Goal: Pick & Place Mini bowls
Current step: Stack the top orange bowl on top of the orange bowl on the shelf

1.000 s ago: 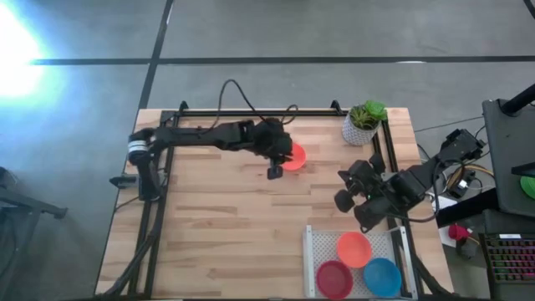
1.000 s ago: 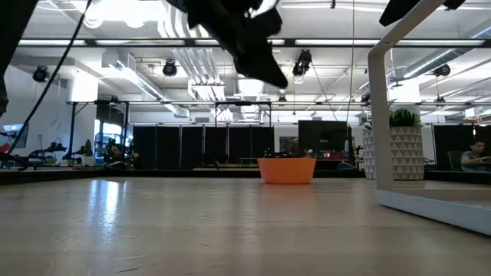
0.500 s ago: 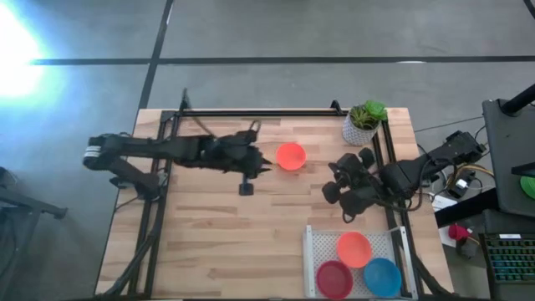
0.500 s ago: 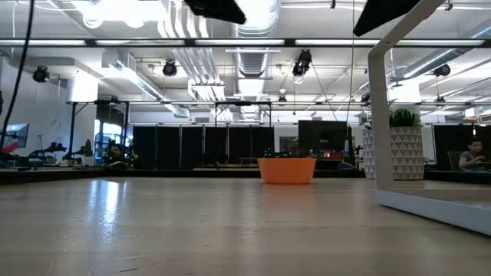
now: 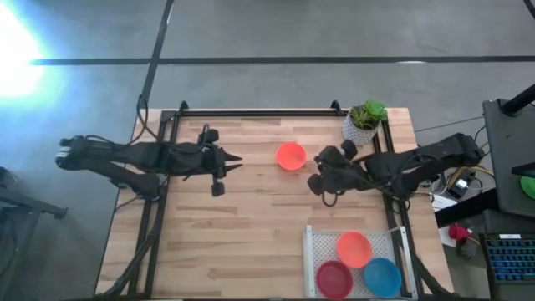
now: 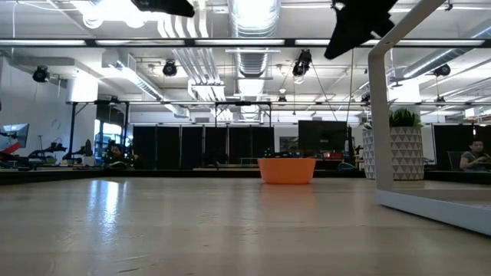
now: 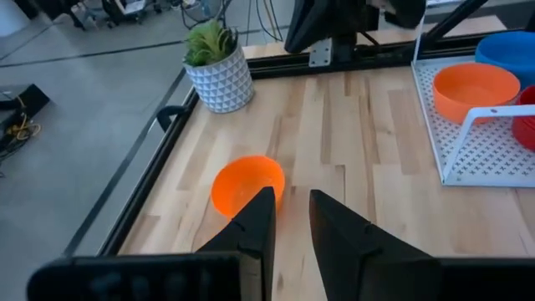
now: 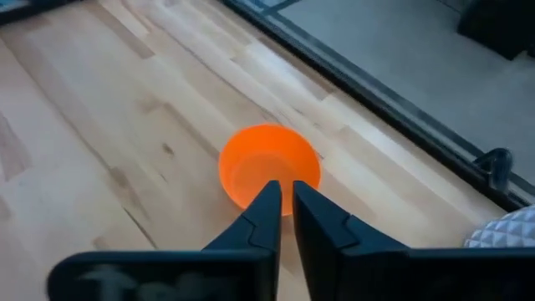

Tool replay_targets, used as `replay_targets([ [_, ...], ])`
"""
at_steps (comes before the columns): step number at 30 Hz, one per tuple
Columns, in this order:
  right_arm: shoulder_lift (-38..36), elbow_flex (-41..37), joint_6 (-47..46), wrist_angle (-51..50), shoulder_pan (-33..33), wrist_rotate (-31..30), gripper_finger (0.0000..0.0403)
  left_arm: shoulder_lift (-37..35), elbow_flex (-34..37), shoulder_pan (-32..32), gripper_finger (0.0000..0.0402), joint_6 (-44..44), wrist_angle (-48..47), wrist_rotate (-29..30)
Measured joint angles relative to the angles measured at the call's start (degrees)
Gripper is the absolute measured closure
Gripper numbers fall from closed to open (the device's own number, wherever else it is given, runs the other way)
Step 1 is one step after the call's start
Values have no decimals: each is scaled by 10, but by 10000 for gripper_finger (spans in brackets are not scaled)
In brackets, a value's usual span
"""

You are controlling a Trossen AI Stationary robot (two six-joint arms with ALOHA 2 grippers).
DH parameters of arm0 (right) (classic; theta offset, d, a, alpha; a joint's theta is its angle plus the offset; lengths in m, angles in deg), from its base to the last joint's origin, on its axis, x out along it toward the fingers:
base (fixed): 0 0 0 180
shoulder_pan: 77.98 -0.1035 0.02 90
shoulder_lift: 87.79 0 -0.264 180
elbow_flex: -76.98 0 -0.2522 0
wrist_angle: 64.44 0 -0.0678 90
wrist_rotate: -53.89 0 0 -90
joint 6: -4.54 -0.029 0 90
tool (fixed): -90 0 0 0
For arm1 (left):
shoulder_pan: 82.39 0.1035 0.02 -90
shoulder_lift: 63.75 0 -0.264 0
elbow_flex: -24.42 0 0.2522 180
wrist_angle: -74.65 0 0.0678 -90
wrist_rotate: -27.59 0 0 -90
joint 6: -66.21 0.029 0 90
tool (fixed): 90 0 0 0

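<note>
One orange mini bowl (image 5: 290, 155) stands upright on its base on the far middle of the wooden table, also seen in the low view (image 6: 288, 169). My right gripper (image 5: 313, 170) hovers just right of it, shut, with the bowl (image 8: 269, 165) right beyond its fingertips (image 8: 284, 191). My left gripper (image 5: 230, 159) is drawn back on the bowl's left, fingers nearly together (image 7: 291, 199), holding nothing; the bowl (image 7: 247, 184) lies ahead of it. Three more mini bowls, orange (image 5: 354, 248), red (image 5: 334, 277) and blue (image 5: 382, 277), sit in a white rack.
The white perforated rack (image 5: 311, 242) stands at the table's near right corner. A white pot with a green plant (image 5: 364, 122) sits at the far right corner. A black frame rail (image 5: 259, 112) runs along the far edge. Bare wood (image 5: 242, 226) fills the middle and left.
My left gripper has pulled away from the orange bowl toward the table's left edge and risen to the top edge of the low view. My right gripper has swung from near the rack toward the far left, up to the bowl. The bowl has stayed where it was.
</note>
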Motion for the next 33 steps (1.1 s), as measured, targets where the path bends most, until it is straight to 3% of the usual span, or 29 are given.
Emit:
replay_targets([
  [7,55,0,-1,26,55,60,318,-41,32,0,331,0,0,0],
  [15,120,-1,-30,36,135,175,272,-50,46,0,331,0,1,0],
  [22,170,-1,-10,44,200,256,264,-49,50,0,331,1,1,0],
  [33,221,-1,-10,71,269,257,280,-49,50,0,331,1,1,0],
])
